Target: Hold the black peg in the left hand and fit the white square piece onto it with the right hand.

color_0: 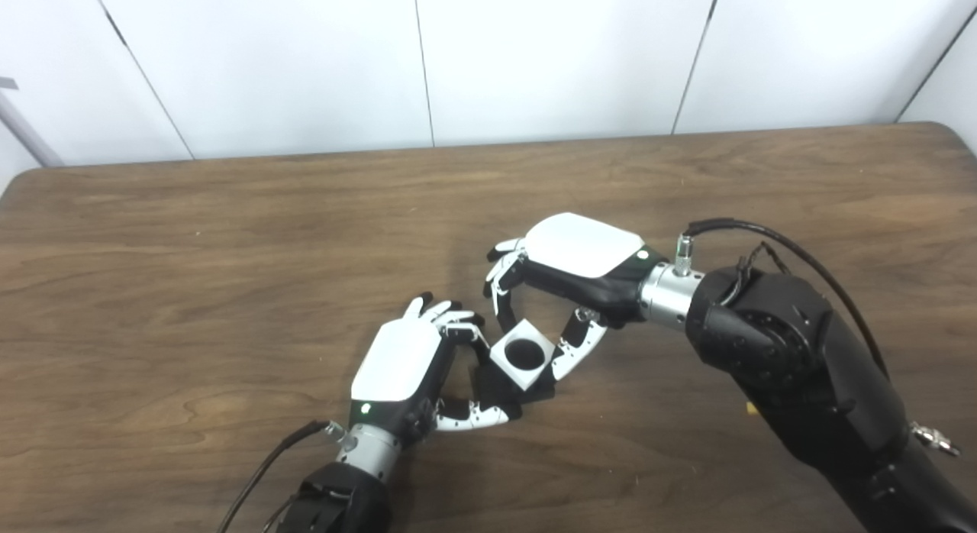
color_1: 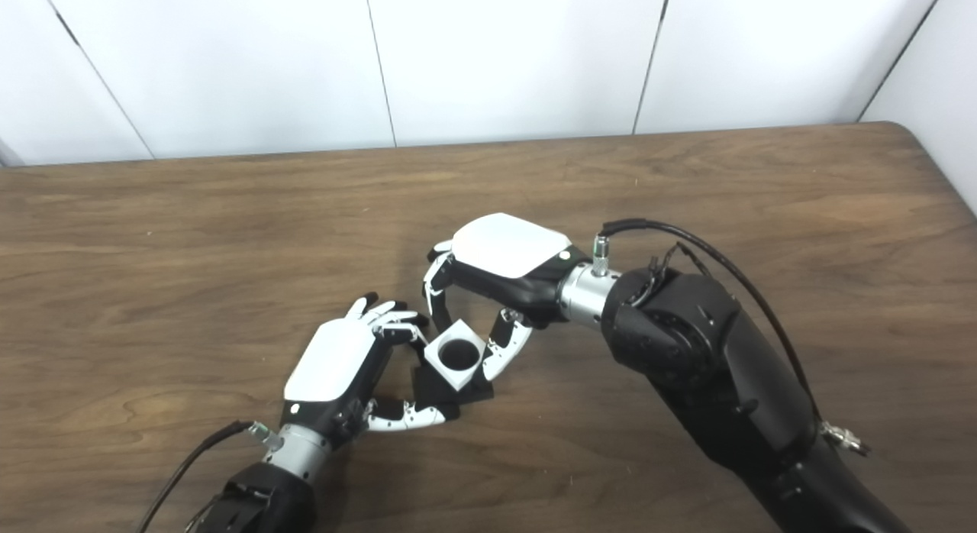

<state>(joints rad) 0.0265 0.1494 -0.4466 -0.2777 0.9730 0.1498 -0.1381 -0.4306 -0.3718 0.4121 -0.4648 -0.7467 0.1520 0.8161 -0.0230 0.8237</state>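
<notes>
The white square piece (color_0: 523, 355), with a round dark hole in its middle, sits on top of the black peg's base (color_0: 500, 392) near the table's front centre. My right hand (color_0: 565, 277) reaches in from the right and is shut on the white piece, fingers on its far side and thumb on its near right side. My left hand (color_0: 412, 365) comes up from the bottom left and is shut on the black peg, thumb under its base and fingers on its left. The peg's shaft is hidden inside the white piece.
The brown wooden table (color_0: 229, 235) spreads wide around both hands. White wall panels (color_0: 534, 59) stand behind its far edge. A black cable (color_0: 771, 239) loops over my right wrist.
</notes>
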